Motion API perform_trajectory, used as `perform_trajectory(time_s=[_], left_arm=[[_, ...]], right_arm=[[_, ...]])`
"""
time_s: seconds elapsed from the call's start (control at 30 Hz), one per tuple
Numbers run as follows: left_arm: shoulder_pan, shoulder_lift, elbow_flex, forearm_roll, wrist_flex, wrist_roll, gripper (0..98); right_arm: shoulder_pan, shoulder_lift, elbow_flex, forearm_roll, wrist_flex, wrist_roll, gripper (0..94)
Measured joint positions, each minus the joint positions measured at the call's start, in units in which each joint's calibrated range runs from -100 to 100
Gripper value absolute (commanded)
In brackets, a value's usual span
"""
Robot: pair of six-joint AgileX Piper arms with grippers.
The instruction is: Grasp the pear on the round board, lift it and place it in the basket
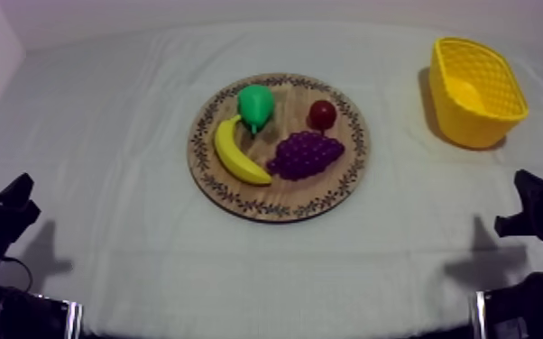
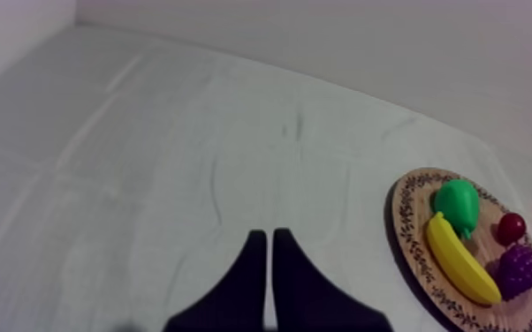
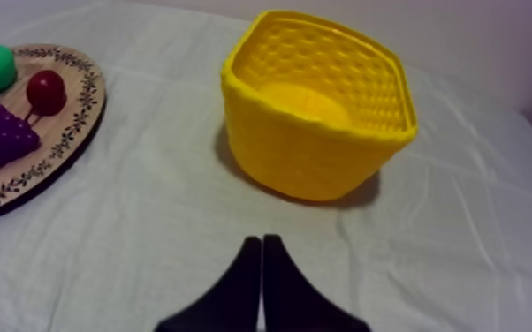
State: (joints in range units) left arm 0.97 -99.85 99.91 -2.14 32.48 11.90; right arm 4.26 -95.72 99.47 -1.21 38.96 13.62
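Top view: the pear (image 1: 256, 105) lies on the far part of the wooden board (image 1: 239, 200), just beside the banana (image 1: 235, 153) tip and near the small red fruit (image 1: 322, 114). The grapes (image 1: 304, 154) sit in front of it. Nothing is picked up yet. Your left gripper (image 2: 264, 237) and right gripper (image 3: 261, 240) both have their fingers pressed together, holding nothing. I think you should open the fingers first, come down from above, and pinch the pear's fat part (not the banana). The yellow basket (image 1: 473, 126) stands well apart on the right with bare cloth between, so there is lots of room. Lift high over its rim.
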Motion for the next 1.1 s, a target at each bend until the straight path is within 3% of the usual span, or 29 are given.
perform_trajectory(time_s=[0.67,1.03,1.1], left_arm=[[0.0,0.0,0.0,0.0,0.0,0.0,0.1],[0.0,0.0,0.0,0.0,0.0,0.0,0.1],[0.0,0.0,0.0,0.0,0.0,0.0,0.1]], right_arm=[[-0.4,0.0,-0.1,0.2,0.5,-6.4,0.3],[-7.2,9.1,-16.7,8.8,9.0,-12.9,0.4],[-8.5,13.1,-21.5,9.2,11.7,-13.9,0.4]])
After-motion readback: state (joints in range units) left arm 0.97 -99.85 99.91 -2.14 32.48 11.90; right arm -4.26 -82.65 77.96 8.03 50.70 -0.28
